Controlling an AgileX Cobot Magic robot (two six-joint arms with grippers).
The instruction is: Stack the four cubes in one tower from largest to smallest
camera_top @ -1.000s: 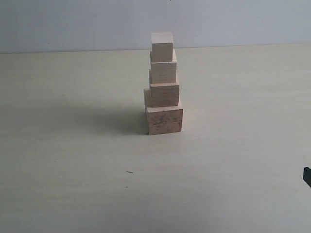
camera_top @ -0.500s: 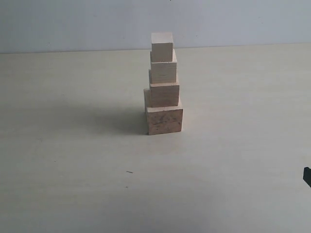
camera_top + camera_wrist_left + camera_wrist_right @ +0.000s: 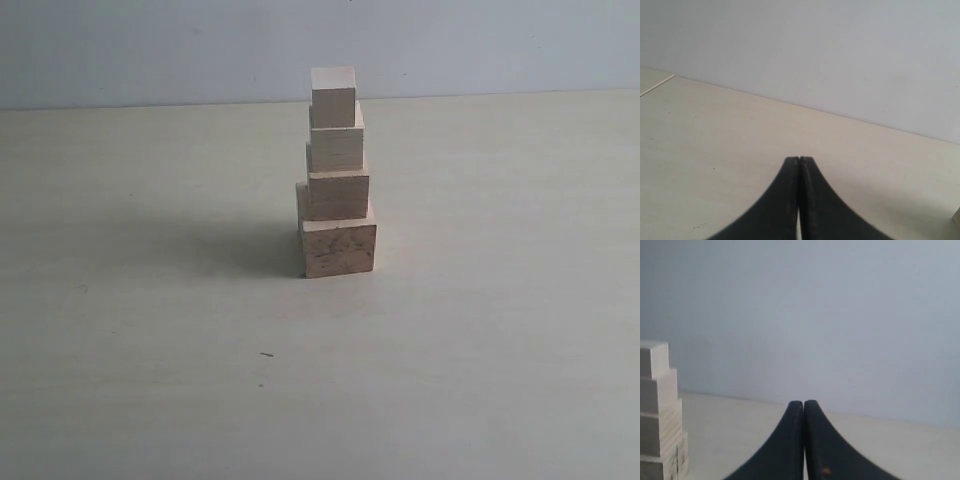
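Note:
The tower (image 3: 337,175) stands in the middle of the pale table (image 3: 150,350). Its base is the largest cube (image 3: 339,248), with darker grain marks. Above it sit the second cube (image 3: 338,196), the third cube (image 3: 336,146) and the smallest cube (image 3: 333,95) on top. The right wrist view catches the same tower (image 3: 660,415) at its edge. My right gripper (image 3: 803,404) is shut and holds nothing, well apart from the stack. Over bare table, my left gripper (image 3: 799,159) is also shut and empty. Neither gripper shows in the exterior view.
A light grey wall (image 3: 150,50) runs behind the table's far edge. A small dark speck (image 3: 266,354) lies on the tabletop in front of the tower.
A dark piece of the right arm at the exterior view's right edge has withdrawn out of frame. The tower has not moved.

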